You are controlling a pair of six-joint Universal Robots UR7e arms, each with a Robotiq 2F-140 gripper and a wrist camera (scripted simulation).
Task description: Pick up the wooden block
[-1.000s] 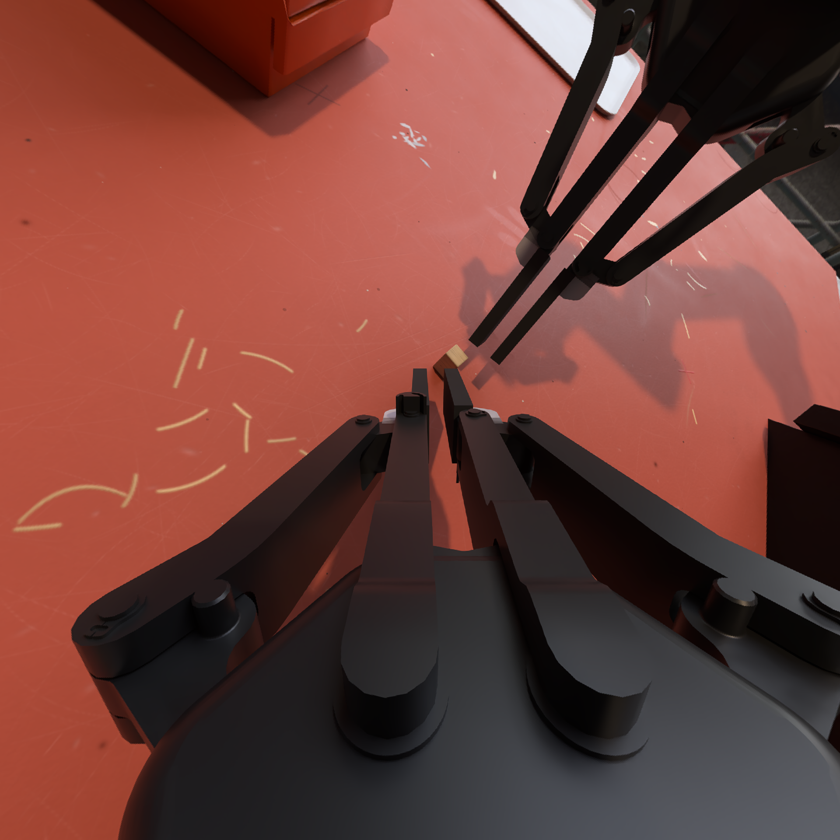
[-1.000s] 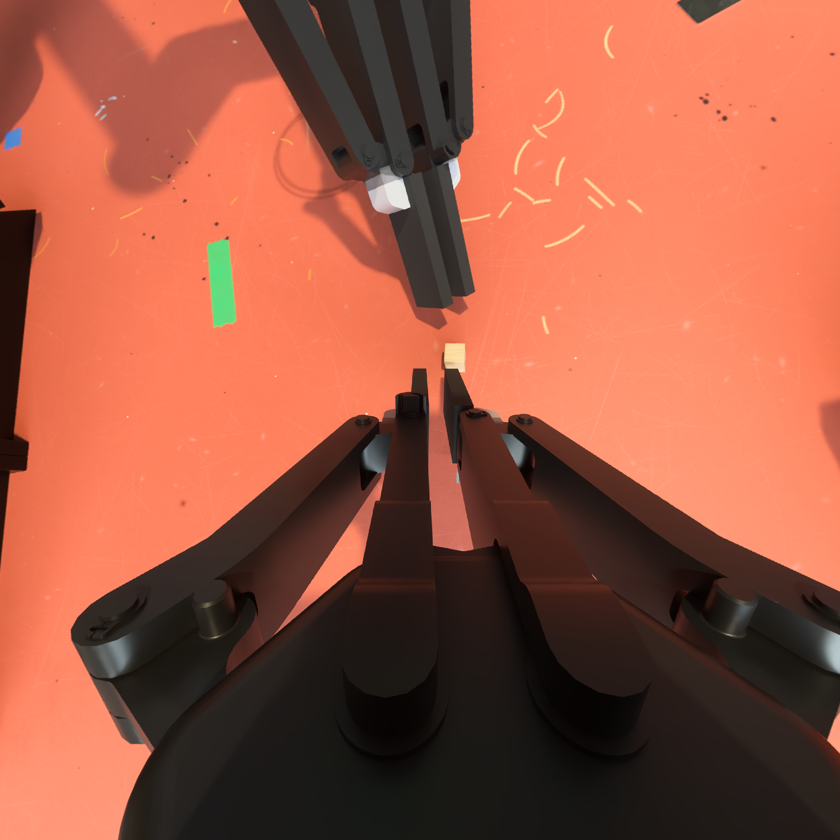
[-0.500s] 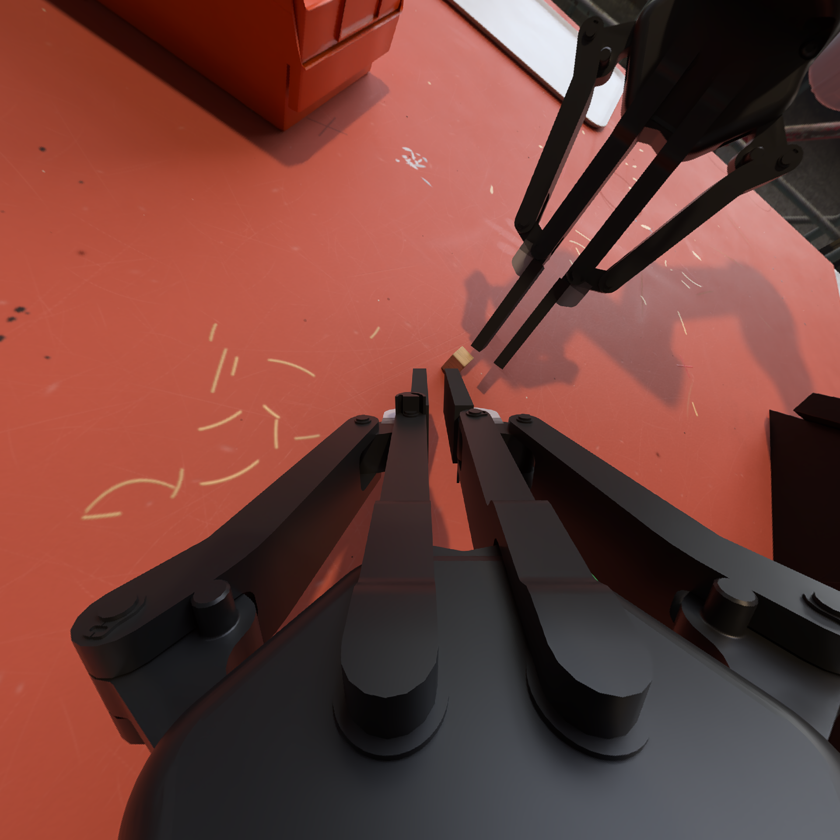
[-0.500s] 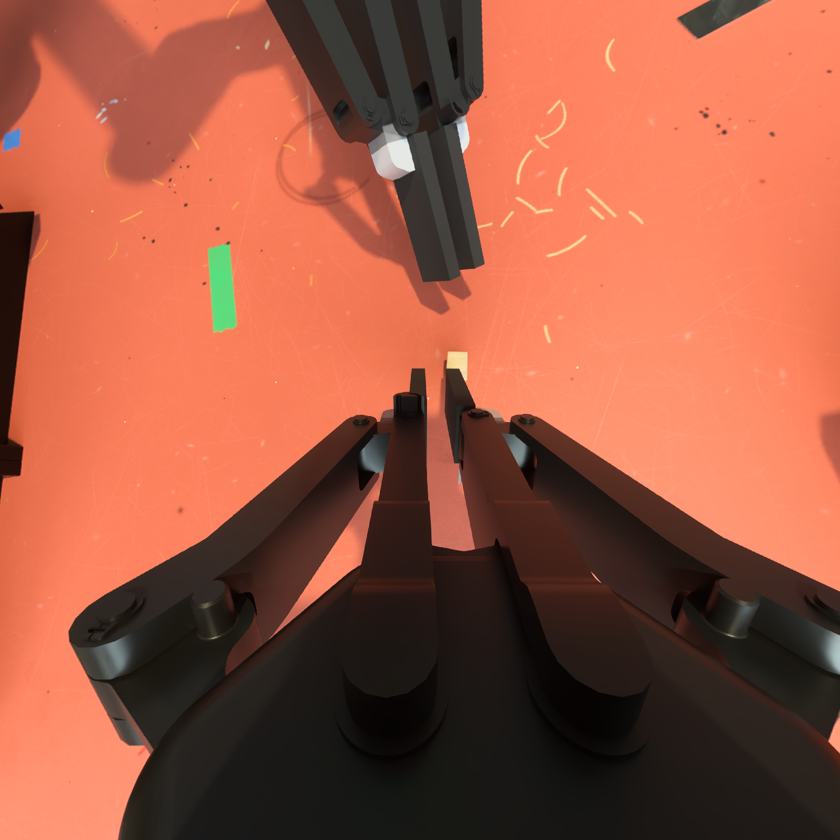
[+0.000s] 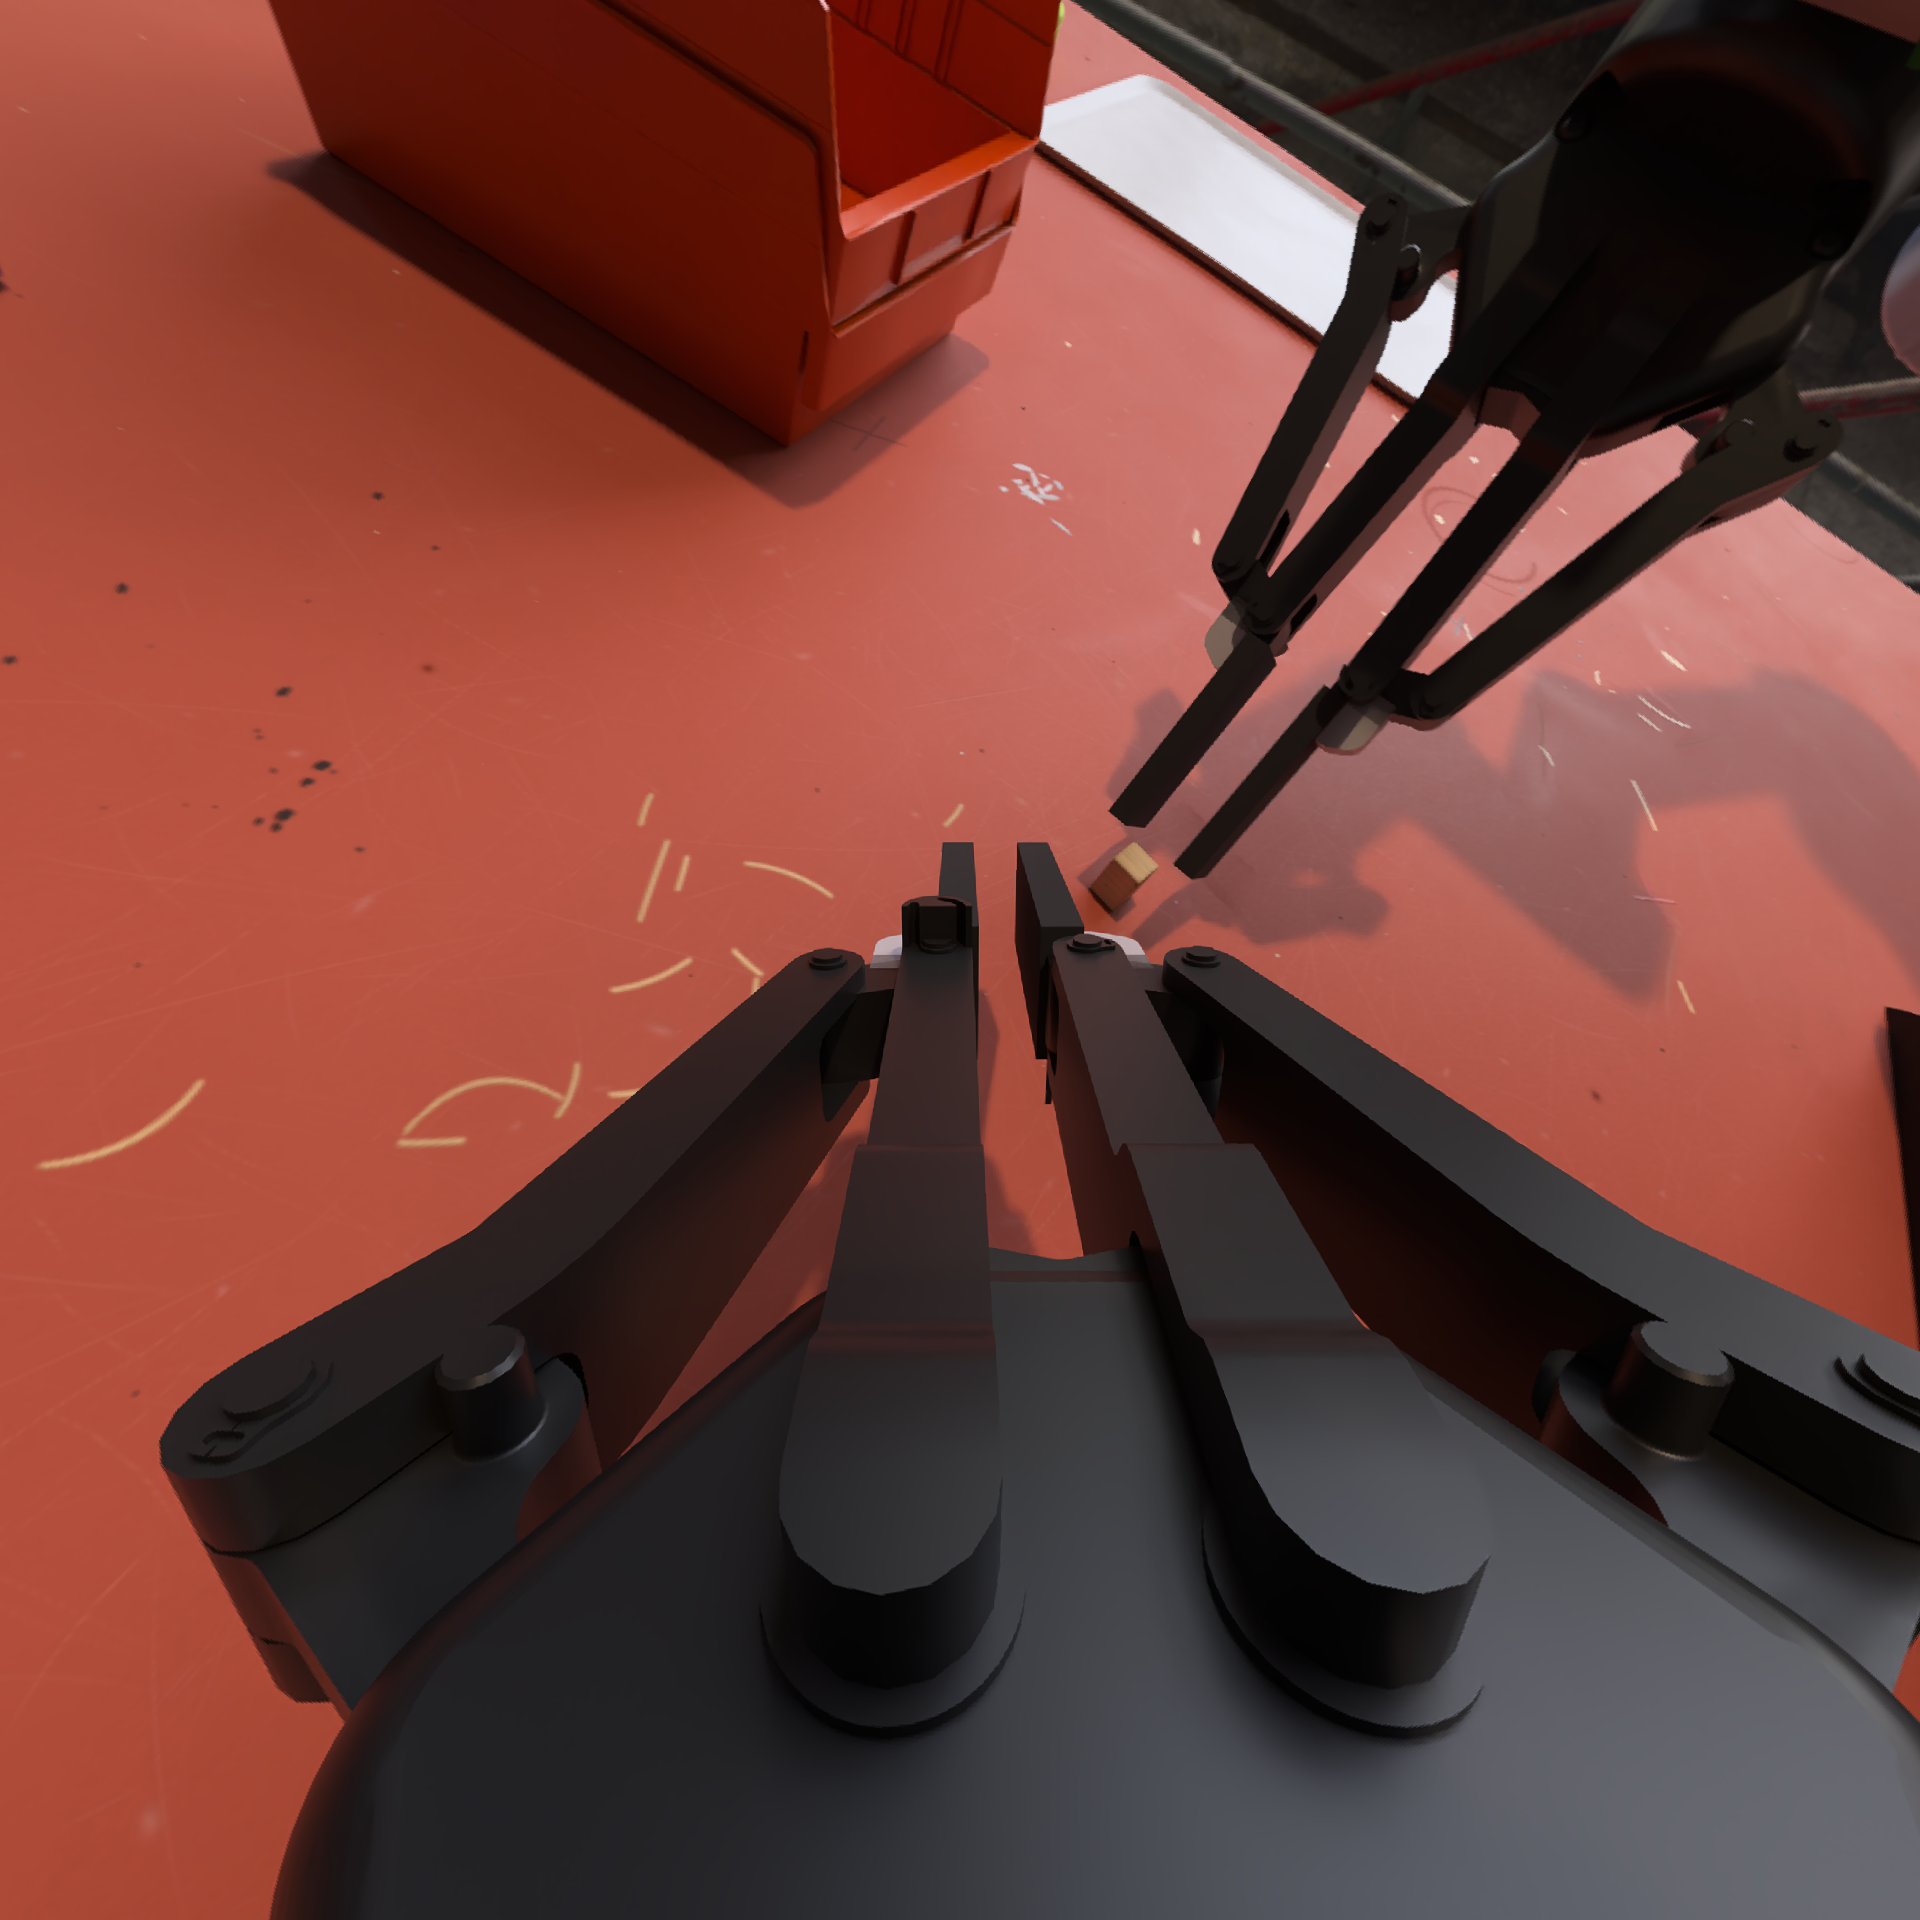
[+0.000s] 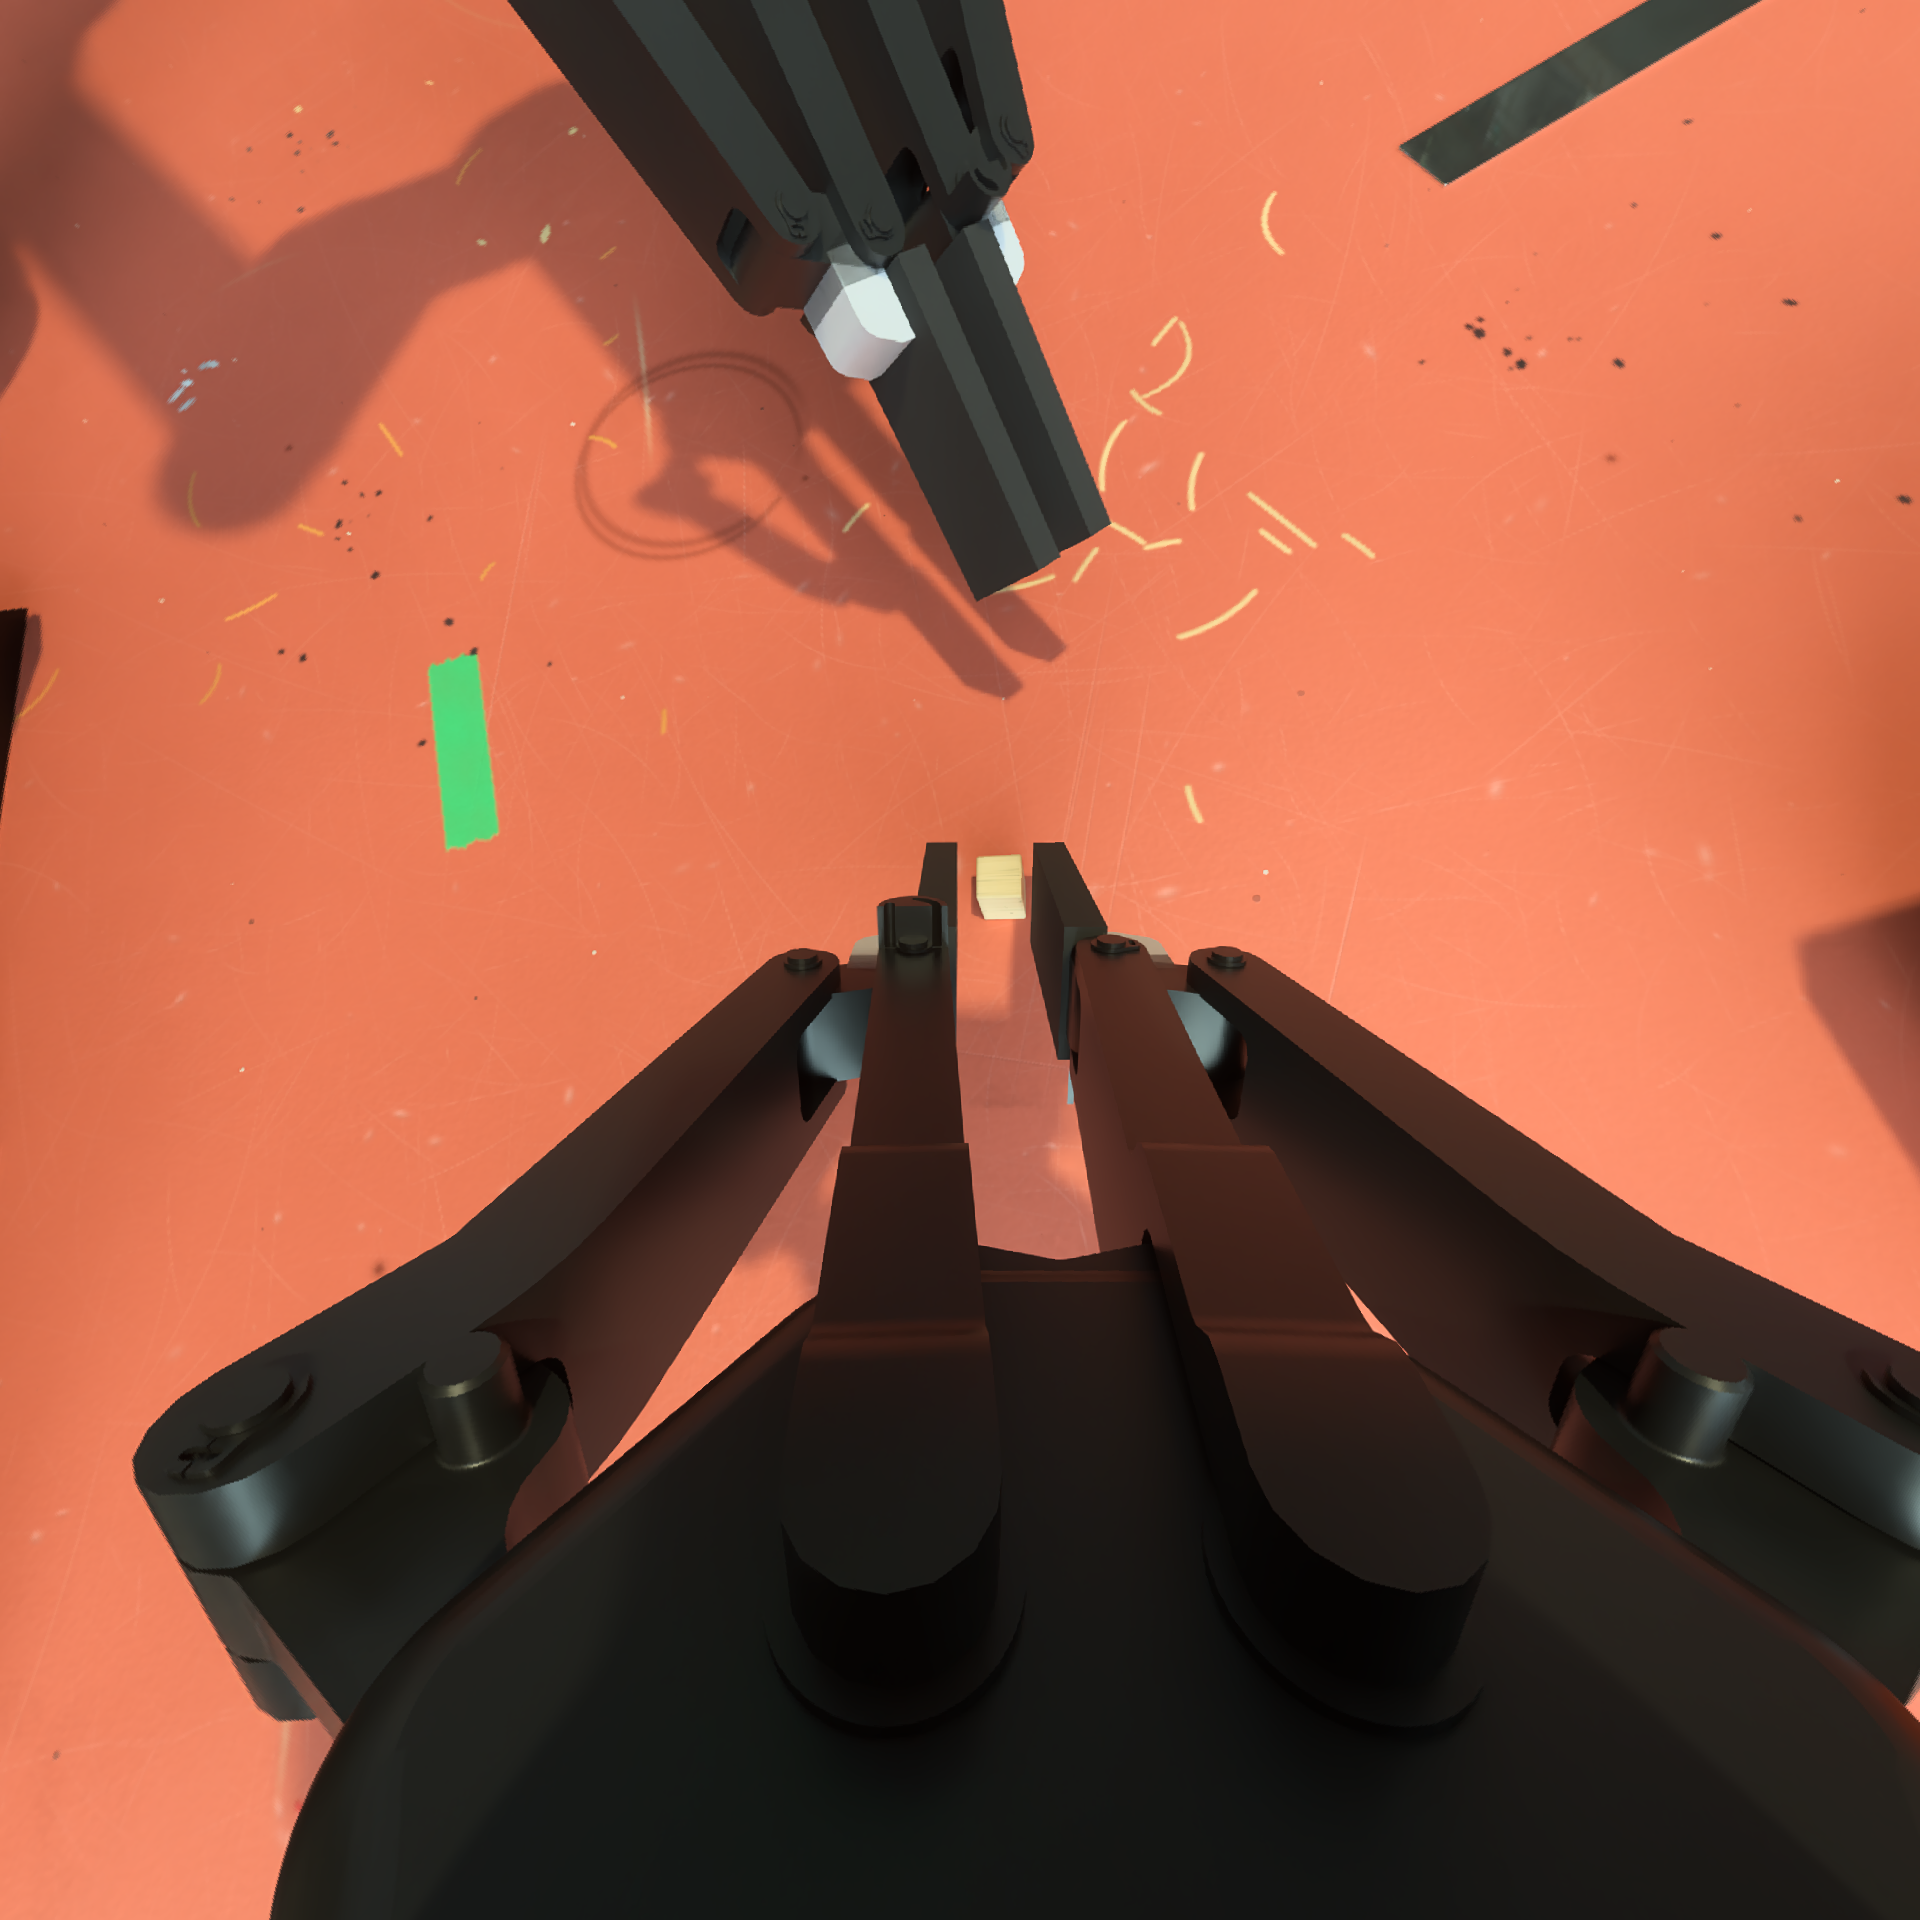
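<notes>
The small wooden block point(image 5: 1124, 876) lies on the red table. In the right wrist view the wooden block point(image 6: 1001, 886) shows in the gap between my right gripper's point(image 6: 995, 868) fingertips, which stand slightly apart just above it. The right gripper also shows in the left wrist view point(image 5: 1158, 842), reaching down from the upper right with its tips right by the block. My left gripper point(image 5: 992, 862) is shut and empty, just left of the block and off the table. It also shows in the right wrist view point(image 6: 1039, 561), beyond the block.
An orange-red bin point(image 5: 727, 208) stands at the back left and a white tray point(image 5: 1226, 197) lies behind it. A green tape strip point(image 6: 464, 753) and a dark strip point(image 6: 1558, 94) lie on the table. A dark object point(image 5: 1907, 1091) sits at the right edge.
My right gripper has opened a little and moved over the block, which now shows between its tips. My left gripper has drawn back and away from the block.
</notes>
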